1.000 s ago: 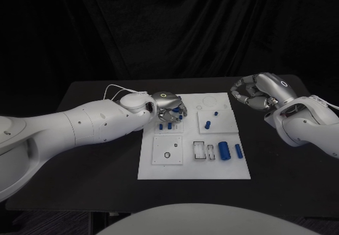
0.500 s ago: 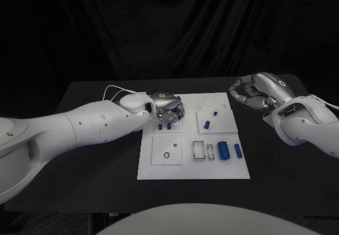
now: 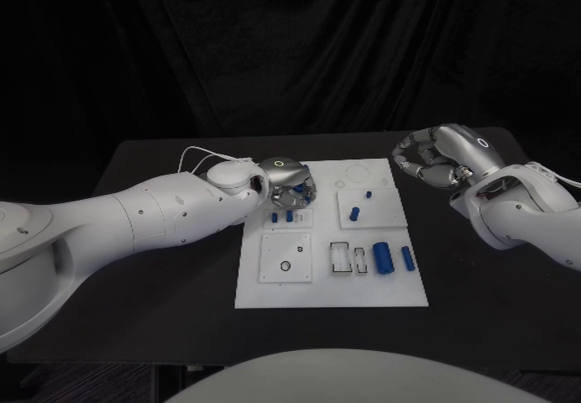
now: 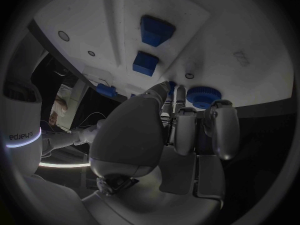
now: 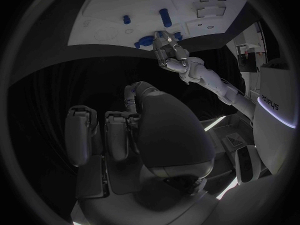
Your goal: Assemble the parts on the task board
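The white task board (image 3: 363,290) lies mid-table. My left hand (image 3: 288,180) hovers over its far left corner. In the left wrist view its finger and thumb pinch a small blue peg, beside a blue round ribbed part (image 4: 201,96). Two short blue pegs (image 3: 281,217) stand just in front of that hand. A long blue cylinder (image 3: 383,257) and a thinner one (image 3: 408,258) lie at the board's near right. My right hand (image 3: 433,159) hangs off the board's far right corner, its fingers curled in on nothing.
The black table (image 3: 144,168) has bare room left and right of the board. A blue peg (image 3: 355,212) and a small stud (image 3: 369,196) stand on the far right plate. Empty slots (image 3: 342,257) sit beside the cylinders. A white cable (image 3: 200,154) loops behind my left wrist.
My left hand has stayed almost in place and its fingers have closed in. The right hand has barely moved.
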Controlling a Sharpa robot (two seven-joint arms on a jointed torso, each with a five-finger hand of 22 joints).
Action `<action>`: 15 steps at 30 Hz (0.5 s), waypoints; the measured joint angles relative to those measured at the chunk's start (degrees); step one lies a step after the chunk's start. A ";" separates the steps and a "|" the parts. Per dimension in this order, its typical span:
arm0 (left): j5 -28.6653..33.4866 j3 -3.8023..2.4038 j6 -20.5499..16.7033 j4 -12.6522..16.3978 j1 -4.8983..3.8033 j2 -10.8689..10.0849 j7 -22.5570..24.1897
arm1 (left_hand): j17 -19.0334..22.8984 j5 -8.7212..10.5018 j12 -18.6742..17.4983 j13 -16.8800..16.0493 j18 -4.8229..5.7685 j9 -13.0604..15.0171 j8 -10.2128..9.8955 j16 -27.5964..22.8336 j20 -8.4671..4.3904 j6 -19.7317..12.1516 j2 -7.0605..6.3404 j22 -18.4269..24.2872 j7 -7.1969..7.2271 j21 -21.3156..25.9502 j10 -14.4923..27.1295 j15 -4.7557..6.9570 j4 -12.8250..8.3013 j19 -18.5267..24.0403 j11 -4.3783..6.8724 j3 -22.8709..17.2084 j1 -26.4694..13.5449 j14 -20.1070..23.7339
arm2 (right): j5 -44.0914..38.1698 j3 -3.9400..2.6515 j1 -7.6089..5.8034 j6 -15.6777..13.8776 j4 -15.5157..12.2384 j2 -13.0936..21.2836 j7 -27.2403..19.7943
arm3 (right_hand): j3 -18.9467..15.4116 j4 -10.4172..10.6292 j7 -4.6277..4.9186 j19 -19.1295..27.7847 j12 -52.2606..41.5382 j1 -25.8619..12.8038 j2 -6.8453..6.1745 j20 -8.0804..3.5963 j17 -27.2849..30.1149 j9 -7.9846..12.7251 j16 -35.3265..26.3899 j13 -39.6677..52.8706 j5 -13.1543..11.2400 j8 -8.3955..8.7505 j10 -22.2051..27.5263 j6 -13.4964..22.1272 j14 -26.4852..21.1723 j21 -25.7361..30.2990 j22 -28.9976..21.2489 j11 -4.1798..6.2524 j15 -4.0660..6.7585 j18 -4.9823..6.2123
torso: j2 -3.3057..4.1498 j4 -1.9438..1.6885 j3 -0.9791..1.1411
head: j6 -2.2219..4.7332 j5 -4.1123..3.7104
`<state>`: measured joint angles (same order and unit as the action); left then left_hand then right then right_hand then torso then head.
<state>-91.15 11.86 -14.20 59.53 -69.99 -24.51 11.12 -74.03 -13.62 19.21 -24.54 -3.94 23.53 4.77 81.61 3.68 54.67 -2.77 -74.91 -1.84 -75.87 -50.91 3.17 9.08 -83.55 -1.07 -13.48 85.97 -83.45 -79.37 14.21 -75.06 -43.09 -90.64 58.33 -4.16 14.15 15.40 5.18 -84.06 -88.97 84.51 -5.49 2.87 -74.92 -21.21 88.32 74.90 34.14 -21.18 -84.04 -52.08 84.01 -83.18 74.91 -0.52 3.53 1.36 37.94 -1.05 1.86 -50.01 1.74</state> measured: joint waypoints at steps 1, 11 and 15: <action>0.00 -0.01 -0.19 -0.04 0.06 0.03 0.00 | -0.11 0.00 0.00 0.10 0.00 0.00 0.22 0.21 -0.24 0.23 0.03 0.00 -0.24 0.00 -0.57 0.00 -0.18 -0.05 0.23 -0.18 0.03 0.00 | 0.00 0.00 0.00 0.00 -0.02 0.02 0.00 | 0.00 0.00 0.00 0.00 0.00 0.00 0.00 0.00 0.00 0.00 0.00 0.00 0.00 0.00 0.00 0.00 0.00 0.00 0.00 0.00 0.00 0.00 | 0.01 -0.01 0.00 | 0.00 -0.01; -0.03 0.23 -3.96 1.10 0.74 -1.34 0.67 | -0.59 -1.17 0.49 0.48 0.00 0.15 0.33 0.47 -1.03 2.54 0.28 -0.02 -1.09 -0.88 -5.62 0.83 -1.83 -0.42 1.26 -1.82 0.29 -0.40 | 0.00 0.01 0.01 0.00 -0.09 0.18 0.00 | 0.00 0.00 0.00 0.00 0.00 0.00 0.00 0.00 0.00 0.00 0.00 0.00 0.00 0.00 0.00 0.00 0.00 0.00 0.00 0.00 0.00 0.01 | 0.04 0.03 0.02 | 0.00 0.10; -0.06 0.15 -6.40 3.68 0.77 -3.34 1.24 | -0.66 -1.38 0.44 0.79 0.00 0.23 0.58 0.47 -1.18 3.08 0.04 -0.04 -1.18 -0.88 -6.63 0.83 -2.32 -0.57 1.13 -1.97 0.53 -0.40 | 0.00 0.01 0.01 0.00 -0.13 0.33 0.00 | 0.00 0.00 0.00 0.00 0.00 0.00 0.00 0.00 0.00 0.06 -0.22 0.00 0.25 0.00 0.00 0.00 0.00 0.21 0.00 0.00 0.00 0.01 | 0.04 0.03 0.01 | 0.00 0.14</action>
<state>-91.21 12.01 -20.59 63.21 -69.22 -27.84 12.35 -74.69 -15.00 19.65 -23.76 -3.95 23.77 5.34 82.09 2.50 57.75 -2.74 -74.95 -3.02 -76.75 -57.54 4.00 6.76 -84.12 0.07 -15.45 86.49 -83.84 -79.37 14.22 -75.05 -43.09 -90.77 58.67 -4.16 14.15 15.40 5.18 -84.05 -88.97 84.51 -5.49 2.87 -74.92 -21.15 88.10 74.90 34.39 -21.18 -84.04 -52.08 84.01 -82.97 74.90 -0.52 3.53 1.36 37.98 -1.02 1.86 -50.01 1.88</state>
